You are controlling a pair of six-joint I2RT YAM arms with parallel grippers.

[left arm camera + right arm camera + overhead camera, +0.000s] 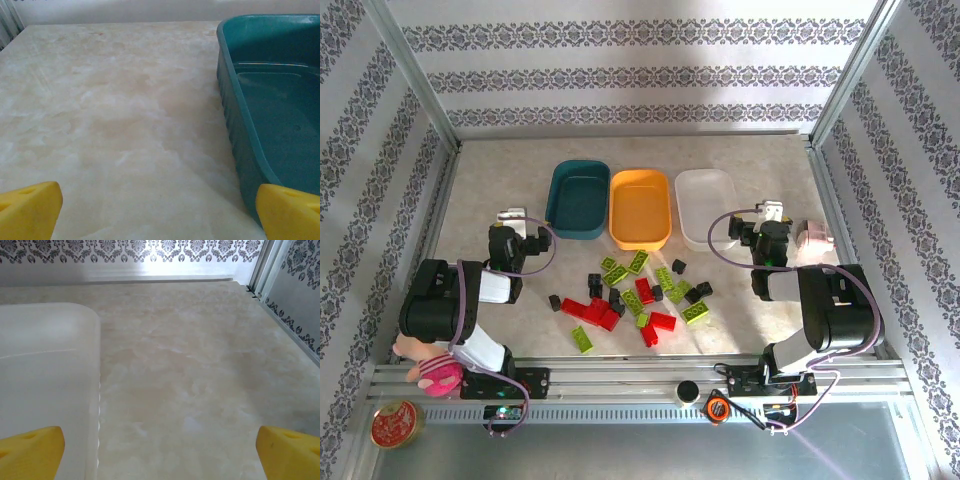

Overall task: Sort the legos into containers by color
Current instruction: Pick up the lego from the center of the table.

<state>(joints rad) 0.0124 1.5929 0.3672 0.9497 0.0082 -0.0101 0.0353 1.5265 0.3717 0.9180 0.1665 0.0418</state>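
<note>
The legos (630,295) lie in a loose heap on the table (500,170) just on the near side of the orange tray (640,207), red, green and black mixed, some touching, a few apart at the edges. They look light, stiff and smooth-sided, so likely to skid or flip if nudged; best taken one at a time across two flat side walls, not the studs, starting with the outliers. The teal tray (578,200) sits against the orange tray's left side and the white tray (705,205) just to its right; all three are bare. The left gripper (512,216) hangs low left of the orange tray, beyond the teal one, its yellow pads (30,207) spread wide with nothing between. The right gripper (775,213) mirrors it beyond the white tray, equally wide and unloaded. Both arms are folded, wrists pointing away from the bases
</note>
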